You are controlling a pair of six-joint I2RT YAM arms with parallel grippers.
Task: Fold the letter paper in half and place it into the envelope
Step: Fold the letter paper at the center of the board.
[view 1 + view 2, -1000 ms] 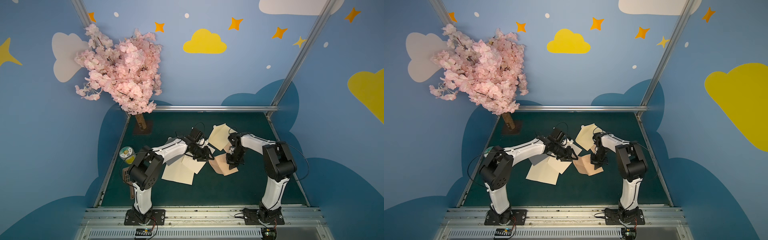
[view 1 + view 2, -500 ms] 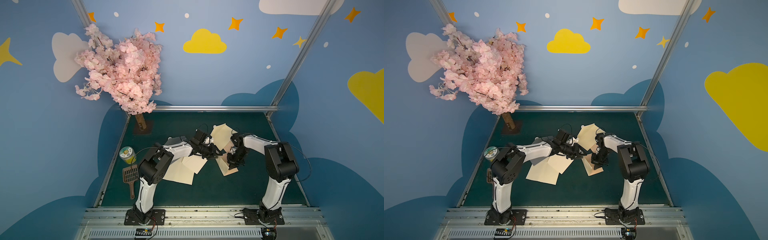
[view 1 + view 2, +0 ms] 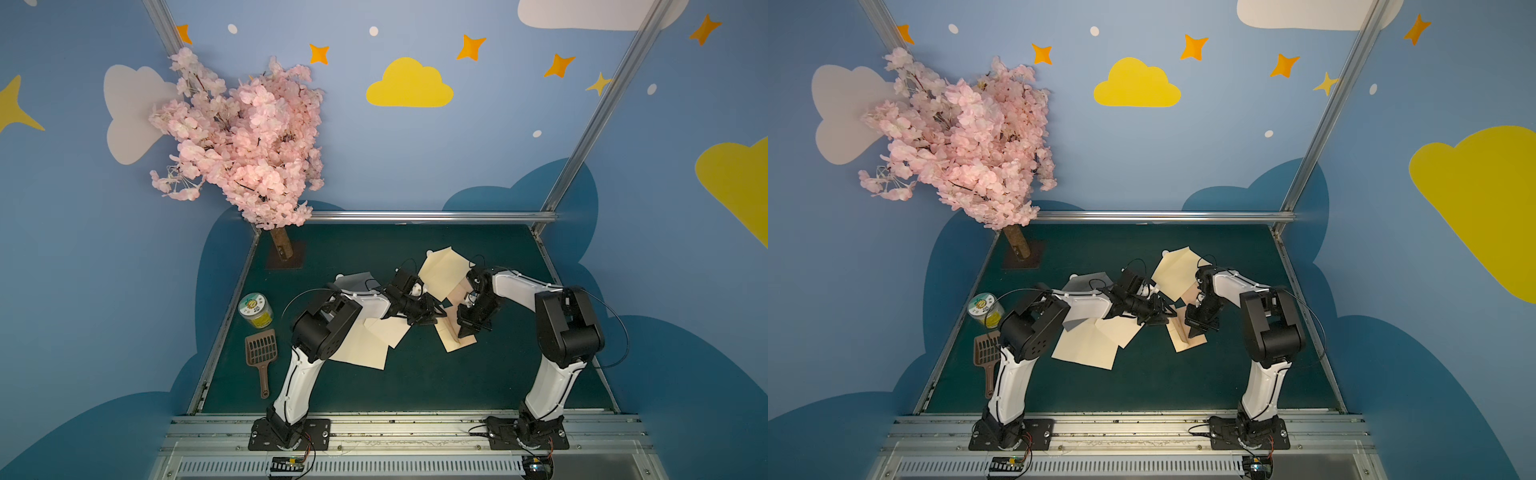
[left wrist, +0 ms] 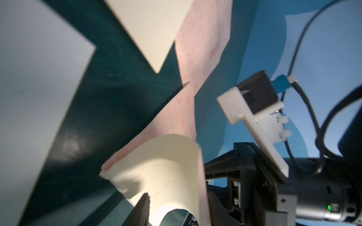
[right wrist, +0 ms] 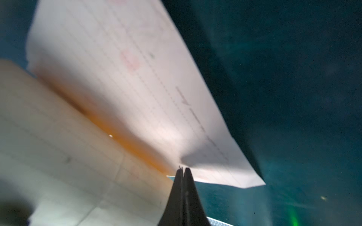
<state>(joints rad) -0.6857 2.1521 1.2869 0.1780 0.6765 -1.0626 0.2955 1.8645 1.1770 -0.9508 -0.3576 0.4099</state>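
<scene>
Right pincer [image 5: 182, 172] pinches letter paper [image 5: 137, 88] | cream sheets [image 3: 365, 349], left pincer [image 3: 436, 320] beside

A sheet of pale pink lined letter paper [image 5: 121, 82] is shown close up and slightly blurred, bent along a diagonal crease that glows orange in shadow. One panel is lit brightly and ruled with faint dotted lines; the other is spread wide on the opposite side of the crease. The slim black fingers of the right gripper [image 5: 182, 172] are pressed together, tips closed on the sheet's edge where the crease ends. A dark green table surface [image 5: 293, 78] is seen beyond the paper.
</scene>
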